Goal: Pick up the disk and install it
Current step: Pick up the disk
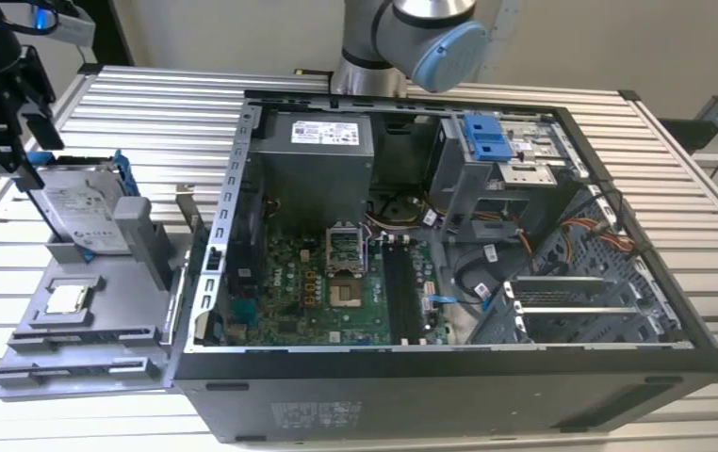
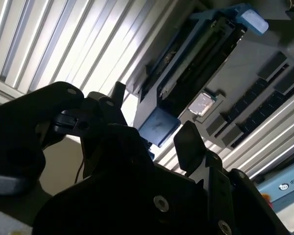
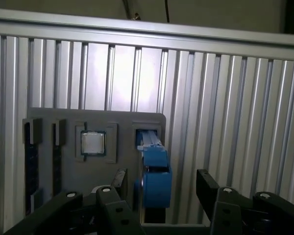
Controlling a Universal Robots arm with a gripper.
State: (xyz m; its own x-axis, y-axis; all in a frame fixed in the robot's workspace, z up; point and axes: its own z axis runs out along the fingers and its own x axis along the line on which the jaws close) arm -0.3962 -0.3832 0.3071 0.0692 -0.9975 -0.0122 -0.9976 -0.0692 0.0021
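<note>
Exterior view: flat rectangular grey metal disk (image 1: pixel 79 213).

arm (image 1: pixel 425 36): grey joint with a blue end cap, top centre of the exterior view | hand (image 1: pixel 13 132): black, upper part of the exterior view's left, pointing down toward the worktop | fingers (image 3: pixel 208 183): two, black, spread well apart in both wrist views, inner faces turned toward each other
</note>
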